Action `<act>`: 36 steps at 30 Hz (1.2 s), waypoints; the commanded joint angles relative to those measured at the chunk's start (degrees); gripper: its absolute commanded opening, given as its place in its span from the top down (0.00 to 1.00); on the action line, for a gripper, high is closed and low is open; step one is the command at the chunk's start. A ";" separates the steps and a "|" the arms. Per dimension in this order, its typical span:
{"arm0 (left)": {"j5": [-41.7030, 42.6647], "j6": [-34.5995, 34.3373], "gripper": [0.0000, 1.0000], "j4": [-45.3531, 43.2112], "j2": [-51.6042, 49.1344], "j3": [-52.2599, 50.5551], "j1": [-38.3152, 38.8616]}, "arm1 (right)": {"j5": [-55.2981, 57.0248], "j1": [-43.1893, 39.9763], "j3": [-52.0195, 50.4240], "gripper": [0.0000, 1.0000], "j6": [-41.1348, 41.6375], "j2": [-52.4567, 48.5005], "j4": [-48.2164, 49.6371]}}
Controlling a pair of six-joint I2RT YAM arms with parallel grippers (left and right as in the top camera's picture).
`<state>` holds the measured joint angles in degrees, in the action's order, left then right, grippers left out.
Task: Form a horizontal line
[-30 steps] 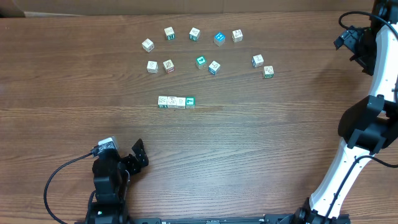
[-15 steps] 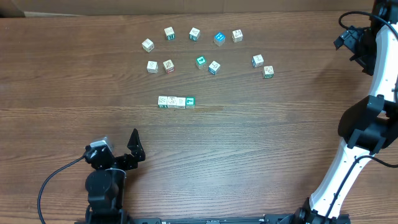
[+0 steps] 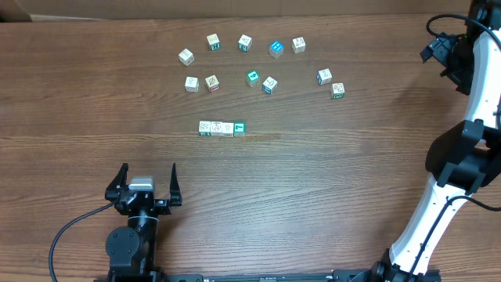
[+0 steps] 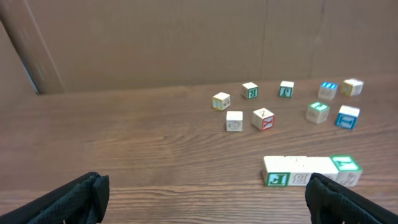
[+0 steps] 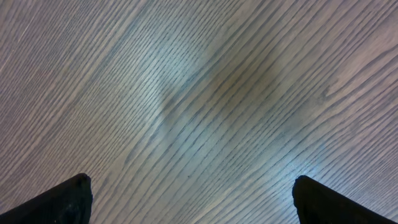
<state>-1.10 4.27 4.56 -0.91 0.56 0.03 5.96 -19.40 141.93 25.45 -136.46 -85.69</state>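
The horizontal line (image 3: 222, 128), seemingly four touching cubes, sits ahead of the left gripper (image 3: 147, 182), spread apart like the right gripper (image 5: 189, 186), and reaching past it for farther scattered cubes (image 3: 252, 77) could knock it crooked.

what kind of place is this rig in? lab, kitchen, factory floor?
Likely a robotics lab bench, not a home or factory floor: a wood-grain table, the left arm and right arm based at its near edge, small wooden cubes as props, and a cardboard sheet as backdrop.
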 commanded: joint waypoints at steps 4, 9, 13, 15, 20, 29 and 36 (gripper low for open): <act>-0.39 5.88 0.01 -0.11 0.76 -0.31 0.33 | 0.13 -0.22 -0.20 0.00 -0.24 0.96 0.11; -0.35 5.84 0.00 -0.28 0.79 -0.31 0.33 | 0.13 -0.22 -0.20 0.00 -0.24 0.96 0.11; -0.37 5.86 0.00 -0.28 0.79 -0.31 -0.07 | 0.15 -0.22 -0.20 0.00 -0.24 0.96 0.11; -0.35 5.84 0.01 -0.31 0.79 -0.31 -0.04 | 0.13 -0.22 -0.17 0.00 -0.24 0.96 0.11; -0.37 5.84 0.00 -0.31 0.79 -0.31 -0.02 | 0.13 -0.22 -0.17 0.00 -0.24 0.96 0.11; -0.37 5.84 0.00 -0.31 0.79 -0.31 -0.07 | 0.13 -0.22 -0.17 0.00 -0.24 0.96 0.11; -0.35 5.84 0.01 -0.31 0.74 -0.31 -0.04 | 0.13 -0.22 -0.20 0.00 -0.24 0.96 0.11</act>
<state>-1.10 9.02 4.51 -0.91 0.56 0.03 5.98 -19.42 141.93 25.45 -136.46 -85.71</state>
